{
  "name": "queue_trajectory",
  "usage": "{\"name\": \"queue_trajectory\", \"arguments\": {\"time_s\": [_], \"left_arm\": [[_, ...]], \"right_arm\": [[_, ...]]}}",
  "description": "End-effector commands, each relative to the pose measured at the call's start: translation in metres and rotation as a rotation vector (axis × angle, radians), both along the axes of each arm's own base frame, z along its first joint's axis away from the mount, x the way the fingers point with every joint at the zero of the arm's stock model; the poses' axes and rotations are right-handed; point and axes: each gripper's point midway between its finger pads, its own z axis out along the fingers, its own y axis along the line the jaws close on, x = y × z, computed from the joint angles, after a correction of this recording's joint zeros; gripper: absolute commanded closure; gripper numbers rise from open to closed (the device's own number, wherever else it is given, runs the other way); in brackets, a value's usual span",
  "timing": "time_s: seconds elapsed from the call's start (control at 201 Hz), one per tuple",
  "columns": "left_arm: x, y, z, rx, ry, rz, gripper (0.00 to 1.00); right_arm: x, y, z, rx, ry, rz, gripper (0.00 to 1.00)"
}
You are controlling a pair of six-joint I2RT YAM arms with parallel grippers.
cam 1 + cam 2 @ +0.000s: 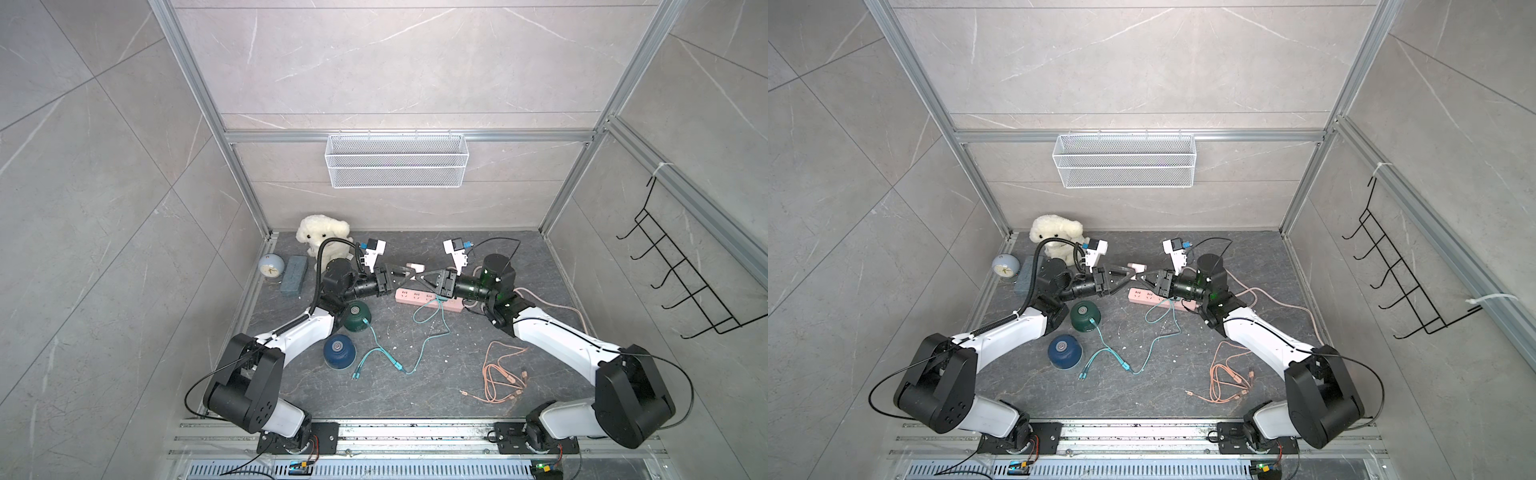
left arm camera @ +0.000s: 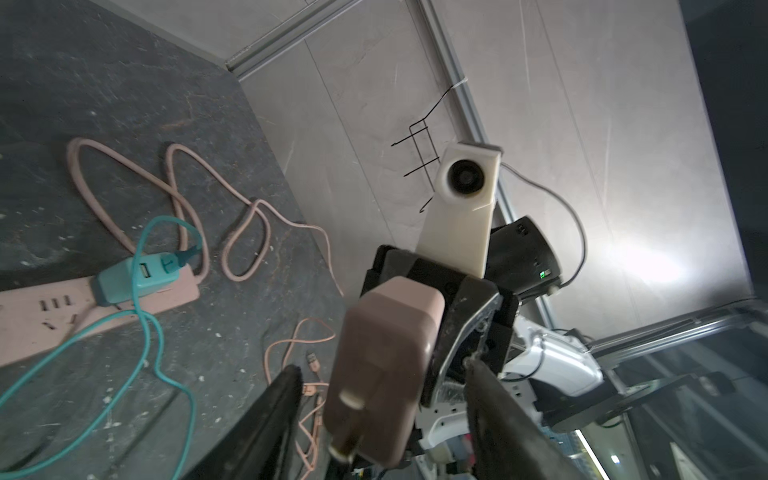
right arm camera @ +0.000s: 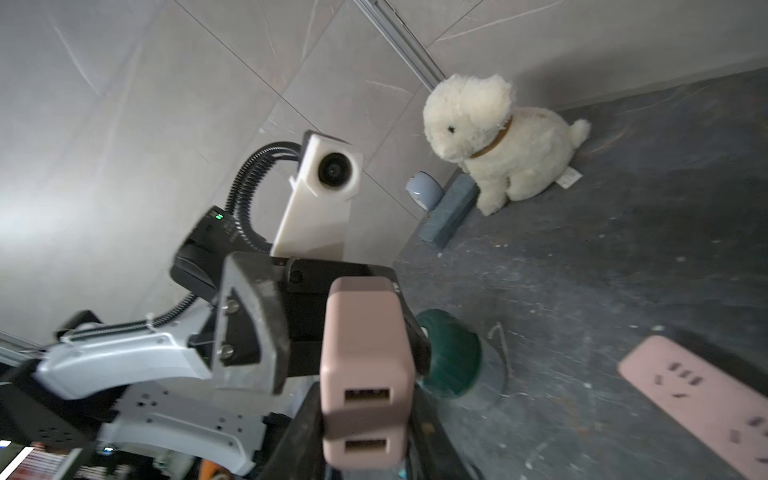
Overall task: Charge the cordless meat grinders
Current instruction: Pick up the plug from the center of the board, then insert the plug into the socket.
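Note:
The dark green meat grinder (image 1: 355, 318) (image 1: 1084, 316) (image 3: 451, 353) stands by my left forearm, with a teal cable (image 1: 376, 340) ending at its side. The dark blue meat grinder (image 1: 338, 351) (image 1: 1064, 351) stands just nearer, with no cable touching it. Both grippers meet in the air above the pink power strip (image 1: 419, 298). A pink USB charger block (image 1: 415, 266) (image 2: 382, 345) (image 3: 361, 332) sits between them. My right gripper (image 1: 420, 277) (image 3: 365, 399) is shut on it. My left gripper (image 1: 409, 274) (image 2: 378, 370) is open, with a gap on each side of the block.
A teal charger (image 2: 137, 276) is plugged into the power strip (image 2: 41, 316). A pink cable (image 1: 503, 374) lies coiled at the front right. A plush dog (image 1: 322, 237), pale blue clock (image 1: 271, 266) and grey block (image 1: 294, 275) stand at the back left. A wire basket (image 1: 397, 160) hangs on the rear wall.

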Motion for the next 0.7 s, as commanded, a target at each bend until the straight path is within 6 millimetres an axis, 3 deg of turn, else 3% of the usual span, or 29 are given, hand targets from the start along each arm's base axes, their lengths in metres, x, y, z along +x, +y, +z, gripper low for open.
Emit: {"name": "queue_trajectory", "arguments": {"time_s": [0.0, 0.134, 0.328, 0.692], "left_arm": [[-0.005, 0.017, 0.019, 0.031, -0.077, 0.023, 0.19], [0.004, 0.042, 0.018, 0.083, -0.068, 0.097, 0.16], [0.012, 0.076, -0.001, 0.195, -0.035, 0.208, 0.16], [0.013, 0.098, -0.029, 0.339, -0.015, 0.271, 0.15]], "right_arm": [[-0.007, -0.015, -0.023, -0.267, -0.067, 0.007, 0.87], [-0.008, -0.024, -0.029, -0.435, -0.134, 0.035, 0.87], [0.003, -0.038, -0.044, -0.735, -0.207, 0.152, 0.87], [0.03, -0.048, -0.084, -1.154, -0.4, 0.454, 0.86]]}}
